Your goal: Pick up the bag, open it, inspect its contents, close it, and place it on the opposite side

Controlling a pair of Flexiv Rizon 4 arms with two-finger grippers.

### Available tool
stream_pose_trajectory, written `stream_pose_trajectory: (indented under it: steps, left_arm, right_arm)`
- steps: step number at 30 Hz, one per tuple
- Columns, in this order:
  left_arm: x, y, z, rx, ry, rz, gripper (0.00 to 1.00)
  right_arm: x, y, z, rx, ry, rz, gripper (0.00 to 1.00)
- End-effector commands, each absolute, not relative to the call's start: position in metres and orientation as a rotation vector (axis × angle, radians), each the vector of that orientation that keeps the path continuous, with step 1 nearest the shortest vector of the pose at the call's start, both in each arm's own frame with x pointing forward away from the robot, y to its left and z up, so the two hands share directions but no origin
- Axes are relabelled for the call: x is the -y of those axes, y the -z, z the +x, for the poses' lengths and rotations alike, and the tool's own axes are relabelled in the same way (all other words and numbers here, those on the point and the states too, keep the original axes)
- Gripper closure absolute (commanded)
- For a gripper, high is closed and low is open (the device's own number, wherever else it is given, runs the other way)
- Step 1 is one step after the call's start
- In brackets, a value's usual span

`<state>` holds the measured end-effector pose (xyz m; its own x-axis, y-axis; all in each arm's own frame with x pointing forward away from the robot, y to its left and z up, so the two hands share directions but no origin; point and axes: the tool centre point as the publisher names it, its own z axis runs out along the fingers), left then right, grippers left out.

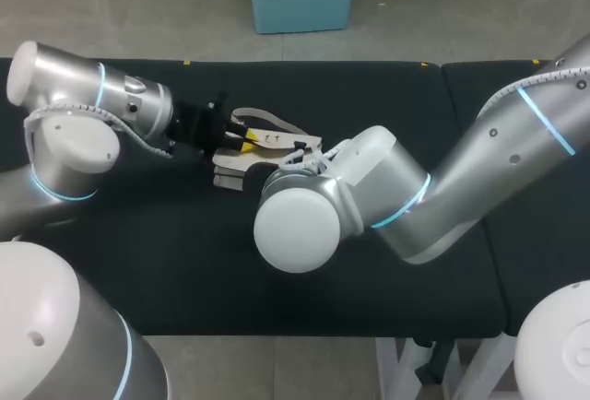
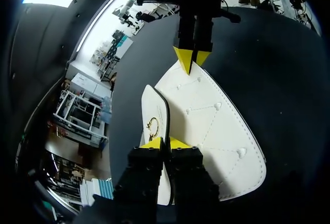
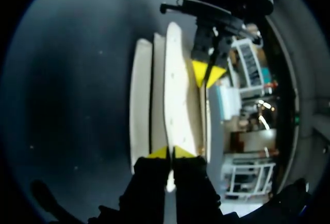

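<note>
Our left pincer (image 2: pixel 165 142) is pressed together on the near end of the white handbag (image 2: pixel 216 126). Its yellow tips pinch a thin upright panel (image 2: pixel 153 105) that carries a gold ring clasp (image 2: pixel 153 124). Our right pincer (image 3: pixel 170 153) pinches the handbag from the opposite end, its tips almost meeting on a thin white edge, so the two pincers face each other across it. The handbag is around the middle of the black table (image 1: pixel 415 105). The left wrist view shows its broad stitched face, and the right wrist view shows its layered edges. A pale strap (image 1: pixel 267 122) loops out on the far side, just beside the left pincer.
</note>
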<state>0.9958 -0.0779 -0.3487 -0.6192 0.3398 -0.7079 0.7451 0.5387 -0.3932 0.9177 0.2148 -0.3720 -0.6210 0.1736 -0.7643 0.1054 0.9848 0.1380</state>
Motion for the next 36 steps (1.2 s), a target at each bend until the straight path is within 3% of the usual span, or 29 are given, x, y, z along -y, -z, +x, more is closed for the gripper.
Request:
stream_pose_trajectory:
  steps: [1, 33, 34, 35, 36]
  left_arm:
    - [0.077, 0.352, 0.994, -2.219, 0.928, 0.893, 1.0]
    - [0.069, 0.361, 0.993, -2.238, 0.949, 0.989, 1.0]
    - [0.07, 0.36, 0.994, -2.233, 0.952, 0.988, 0.78]
    - [0.071, 0.359, 0.994, -2.224, 0.958, 0.99, 0.64]
    - [0.071, 0.358, 0.994, -2.215, 0.97, 0.993, 0.62]
  right_arm:
    - [-0.216, 0.373, 0.918, -2.243, -0.101, 0.193, 1.0]
    - [-0.216, 0.373, 0.918, -2.243, -0.101, 0.193, 1.0]
    - [-0.216, 0.373, 0.918, -2.243, -0.101, 0.193, 1.0]
    - [-0.216, 0.373, 0.918, -2.243, -0.101, 0.193, 1.0]
    - [-0.216, 0.373, 0.918, -2.243, -0.101, 0.193, 1.0]
